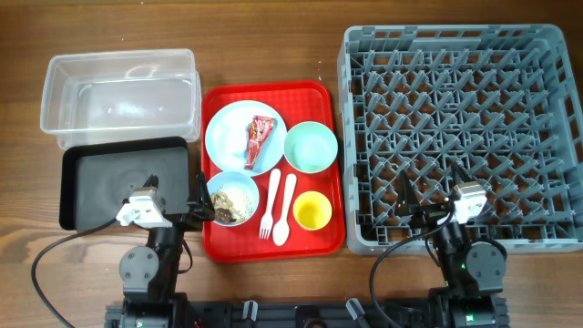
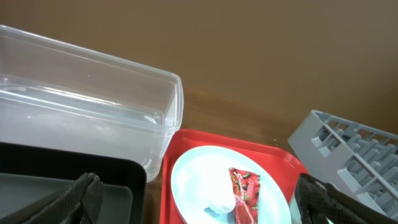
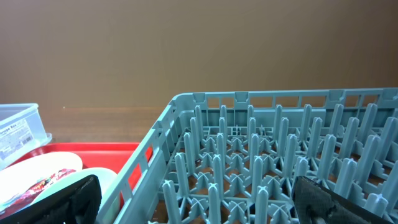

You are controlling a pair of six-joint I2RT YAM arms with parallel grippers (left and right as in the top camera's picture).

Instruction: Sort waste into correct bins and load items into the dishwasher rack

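Both the left tool (image 1: 202, 202) and the right tool (image 1: 410, 205) are hanging wide open with nothing between their fingers, the left one hovering over the right edge of the black tray, the right one over the near part of the rack (image 1: 465, 128). The red wrapper (image 1: 261, 137) is lying across the blue plate (image 1: 228, 128) with the tissue (image 2: 219, 200) just beside it. Both are looking feather-light and soft, so pinching a raised fold is seeming best, though the wrapper's film may be slipping. The food scraps (image 1: 232, 202) are sitting loose in the blue bowl (image 1: 244, 179), probably too crumbly to pinch, so gripping that bowl's rim and tipping is looking wiser. The green bowl (image 1: 311, 146) and yellow cup (image 1: 311, 211) are looking stiff, light and smooth, best taken by a rim. The fork (image 1: 271, 205) and spoon (image 1: 285, 210) are lying flat on the tray, offering little to get under. The clear tub (image 1: 118, 96) and black tray (image 1: 91, 182) are waiting on the bench (image 1: 273, 36) on the left arm's side. From above the tissue is nearly vanishing against the pale plate, and both wrist views are cutting off the near half of the tray.
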